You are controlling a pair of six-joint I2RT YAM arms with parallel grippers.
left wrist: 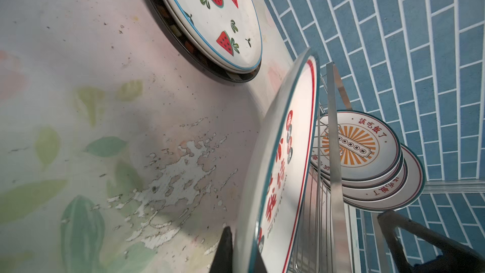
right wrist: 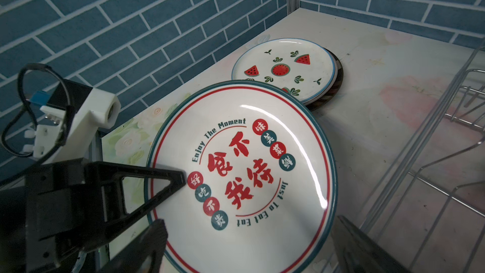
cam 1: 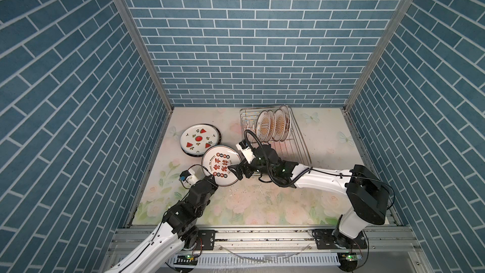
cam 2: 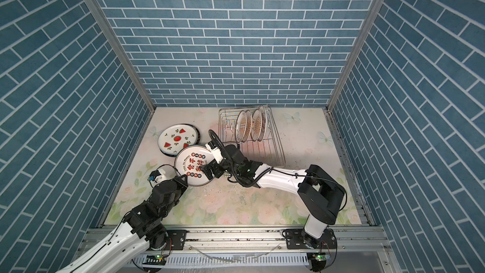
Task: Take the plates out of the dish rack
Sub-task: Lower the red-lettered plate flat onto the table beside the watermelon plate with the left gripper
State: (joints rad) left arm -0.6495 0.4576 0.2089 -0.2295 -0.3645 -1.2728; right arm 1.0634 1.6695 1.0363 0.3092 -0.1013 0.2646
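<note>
firmly shut with the left gripper [cam 1: 212, 178] on the near-left rim of the red-lettered plate [cam 1: 221, 165], one finger above and one below the rim in the left wrist view. holds that plate tilted and out of the rack, over the flower-printed table [cam 1: 262, 206] between the two arms. stands wide open with the right gripper [cam 1: 236, 171] at the plate's right side, fingers spread well apart to either side of the plate's edge in the right wrist view, clasping nothing. just beyond, toward the far left, shows a watermelon plate [cam 1: 200, 139] lying flat on a larger dark-rimmed plate [right wrist: 338, 73]. overlaps the near edge of that pair with the lettered plate's far rim in both top views; cannot tell whether touching. farther right, at the back of the table, shows the dish rack [cam 1: 299, 137], with several orange-sunburst plates [cam 1: 273, 126] standing on edge between the prongs at its far end.
</note>
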